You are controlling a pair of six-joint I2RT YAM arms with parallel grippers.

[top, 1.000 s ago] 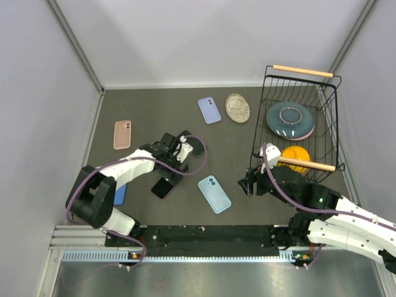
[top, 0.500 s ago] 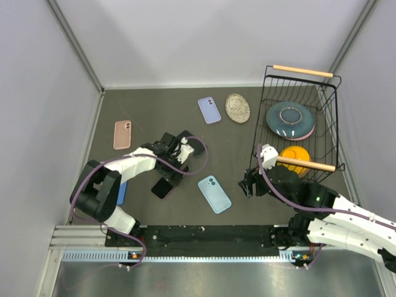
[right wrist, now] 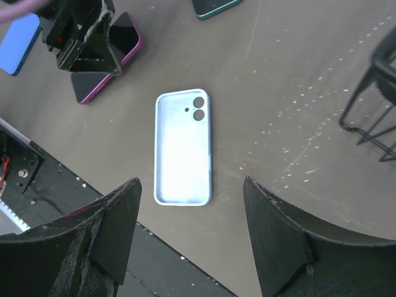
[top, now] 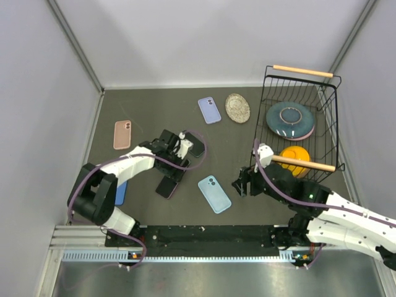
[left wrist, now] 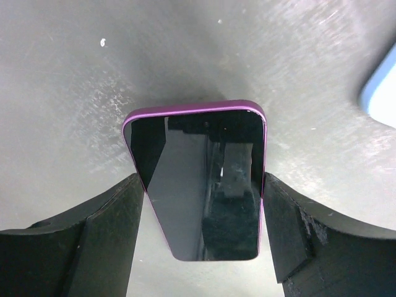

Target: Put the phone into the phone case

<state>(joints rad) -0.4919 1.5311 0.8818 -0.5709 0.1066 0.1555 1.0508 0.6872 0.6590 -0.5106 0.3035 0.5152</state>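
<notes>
The phone (left wrist: 198,179), dark-screened with a magenta rim, lies face up on the dark mat. My left gripper (left wrist: 201,229) straddles it, both fingers pressed against its long edges. From above, the phone (top: 168,186) shows below the left gripper (top: 170,179). The phone case (top: 214,193), light blue and empty with its inside facing up, lies just to the right of the phone. My right gripper (top: 242,184) hovers to the right of the case, open and holding nothing. In the right wrist view the phone case (right wrist: 183,147) lies beyond the right gripper (right wrist: 192,247), and the phone (right wrist: 90,86) shows at upper left.
A pink case (top: 122,134), a lavender case (top: 209,110) and a blue one (top: 120,193) lie about the mat. A dark phone (top: 197,147) sits by the left wrist. A speckled dish (top: 237,107) lies at the back. A wire basket (top: 328,99) holds a blue plate and an orange bowl.
The left gripper's fingers have narrowed onto the phone's edges, and the phone has shifted slightly right. The right gripper has drifted a little left toward the case.
</notes>
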